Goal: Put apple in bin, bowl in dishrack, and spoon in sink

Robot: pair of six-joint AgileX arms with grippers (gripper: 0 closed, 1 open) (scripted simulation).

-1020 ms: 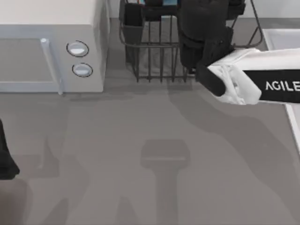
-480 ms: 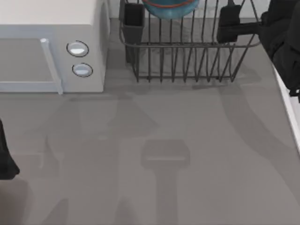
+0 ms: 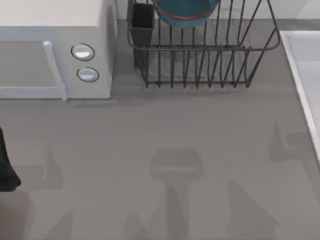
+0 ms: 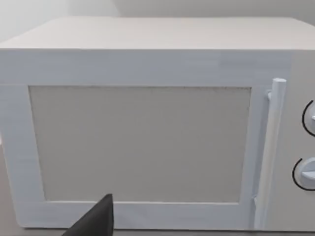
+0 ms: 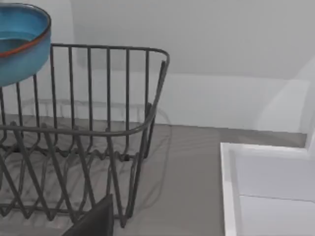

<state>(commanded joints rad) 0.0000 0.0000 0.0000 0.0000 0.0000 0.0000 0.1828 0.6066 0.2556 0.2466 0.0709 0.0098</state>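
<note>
Grey table (image 3: pixel 165 150), mostly bare w/ soft shadows mid-frame. On it: white microwave (image 3: pixel 55 50) upper left of top view, black wire dishrack (image 3: pixel 200 55) top centre just beside it, white-rimmed sink (image 3: pixel 305 65) along right edge, apart from rack.

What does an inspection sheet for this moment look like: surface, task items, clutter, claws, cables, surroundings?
Surface: plain grey tabletop, crossed by shadows.
Task items: round teal-blue bowl with reddish-brown rim sits in the black wire dishrack, beside its dark utensil cup; pale white-rimmed sink at the table's right edge.
Clutter: white microwave with two round knobs at the left.
Claws: left claw's dark fingertip faces the microwave door; right claw's dark fingertip sits near the dishrack corner.
Cables: nothing seen.
Surroundings: pale wall behind the dishrack.
</note>
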